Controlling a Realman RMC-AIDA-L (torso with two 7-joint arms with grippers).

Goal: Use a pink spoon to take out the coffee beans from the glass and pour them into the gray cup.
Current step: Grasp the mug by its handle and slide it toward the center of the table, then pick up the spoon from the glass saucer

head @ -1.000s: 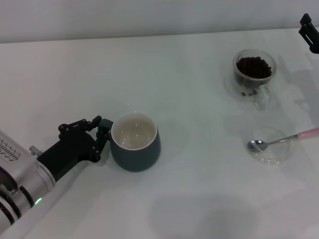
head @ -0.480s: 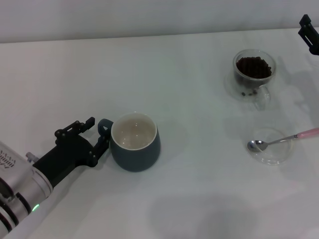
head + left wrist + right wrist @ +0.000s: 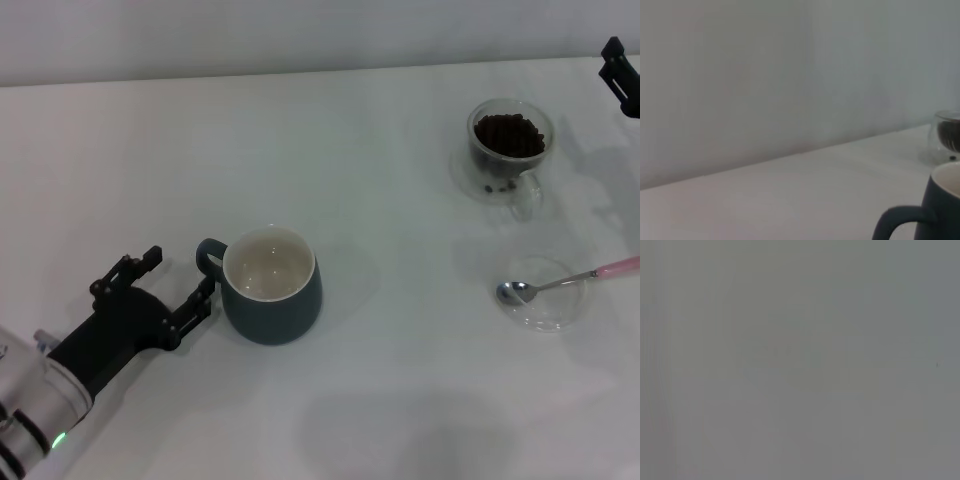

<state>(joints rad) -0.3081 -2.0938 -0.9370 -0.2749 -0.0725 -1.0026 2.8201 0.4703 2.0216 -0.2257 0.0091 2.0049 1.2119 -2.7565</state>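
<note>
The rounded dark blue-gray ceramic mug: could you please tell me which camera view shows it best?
The head view: the rounded dark blue-gray ceramic mug shows whole, with cream inside and loop handle facing the open left gripper. The left wrist view catches only its handle and one side. The right wrist view shows nothing of it.

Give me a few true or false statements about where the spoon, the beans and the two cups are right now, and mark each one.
1. The pink spoon lies with its bowl in a shallow glass dish. True.
2. The gray cup already holds coffee beans. False: its cream inside is empty; the coffee beans are in the glass.
3. The left gripper is open beside the gray cup's handle. True.
4. The right gripper is holding the spoon. False: it sits at the far right edge, away from the spoon.
5. The glass stands between the gray cup and the left gripper. False: it stands far off, on the robot's right.
</note>
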